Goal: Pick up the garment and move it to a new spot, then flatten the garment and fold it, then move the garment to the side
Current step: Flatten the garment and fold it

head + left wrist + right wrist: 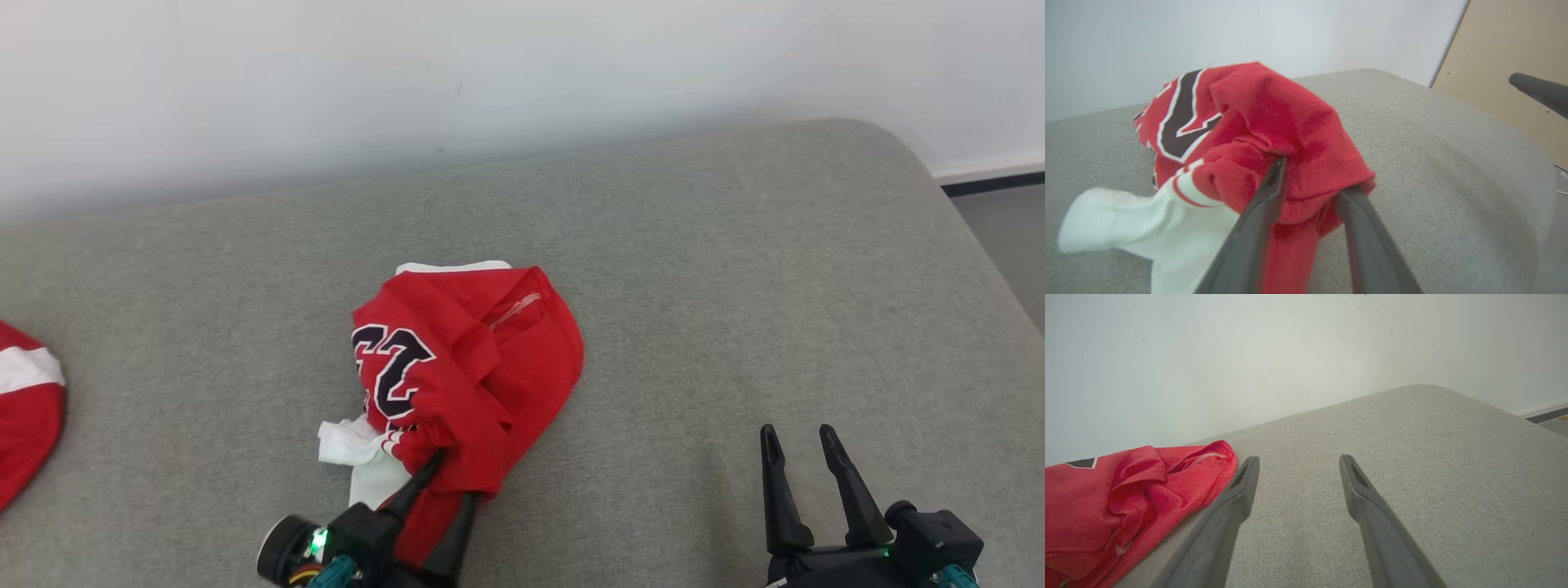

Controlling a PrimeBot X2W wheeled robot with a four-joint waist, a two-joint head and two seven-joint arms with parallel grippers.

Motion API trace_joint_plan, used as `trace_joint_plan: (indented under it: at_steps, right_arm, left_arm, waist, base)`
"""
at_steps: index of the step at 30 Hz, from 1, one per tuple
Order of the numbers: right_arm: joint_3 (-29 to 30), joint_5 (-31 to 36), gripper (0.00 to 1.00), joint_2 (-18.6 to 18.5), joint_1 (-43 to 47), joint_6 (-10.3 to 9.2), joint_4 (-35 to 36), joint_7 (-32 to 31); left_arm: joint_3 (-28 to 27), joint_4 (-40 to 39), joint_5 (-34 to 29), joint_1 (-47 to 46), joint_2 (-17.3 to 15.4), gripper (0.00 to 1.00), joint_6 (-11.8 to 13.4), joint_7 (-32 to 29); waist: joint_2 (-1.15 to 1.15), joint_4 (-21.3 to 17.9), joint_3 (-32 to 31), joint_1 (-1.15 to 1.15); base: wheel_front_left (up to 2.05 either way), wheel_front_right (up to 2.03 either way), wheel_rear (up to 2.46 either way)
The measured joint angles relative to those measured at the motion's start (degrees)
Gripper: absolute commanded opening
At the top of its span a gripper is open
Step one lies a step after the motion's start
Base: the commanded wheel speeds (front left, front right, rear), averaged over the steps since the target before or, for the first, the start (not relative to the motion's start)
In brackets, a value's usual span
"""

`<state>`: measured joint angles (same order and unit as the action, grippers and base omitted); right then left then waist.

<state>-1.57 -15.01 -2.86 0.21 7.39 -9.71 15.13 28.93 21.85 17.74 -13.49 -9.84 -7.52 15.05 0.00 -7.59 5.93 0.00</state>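
In the middle of the head view, your garment [473, 359] lies as a crumpled red heap on the grey surface [735, 286]. By my reading you have at most the relocation done. Flattening, folding and the shift to the side are all left. Your left end effector [455, 475], at the lower centre, has its fingers partly parted with a bunched fold between them, touching the cloth; a real pinch looks unlikely. Your right end effector [797, 430], lower right, is spread wide and holds nothing.
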Motion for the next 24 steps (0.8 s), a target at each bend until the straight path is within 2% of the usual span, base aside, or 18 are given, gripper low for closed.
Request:
trace_joint_plan:
  at_steps: [14,24]
  right_arm:
    - [-0.22,-0.03,1.0,-0.01,0.41,0.0,0.14,0.0]
    - [-0.38,0.49,1.0,-0.01,0.13,0.0,-0.52,0.01]
  left_arm:
    - [-10.04,-5.53,-1.13,12.49,1.31,1.0,0.02,0.0]
    - [-22.47,-14.82,-6.17,14.75,4.56,1.0,0.13,0.0]
  waist:
    - [0.0,6.7,-0.91,0.0]
    - [0.0,8.41,-0.31,0.01]
  base:
    - [0.0,0.0,0.0]
    - [0.0,0.0,0.0]
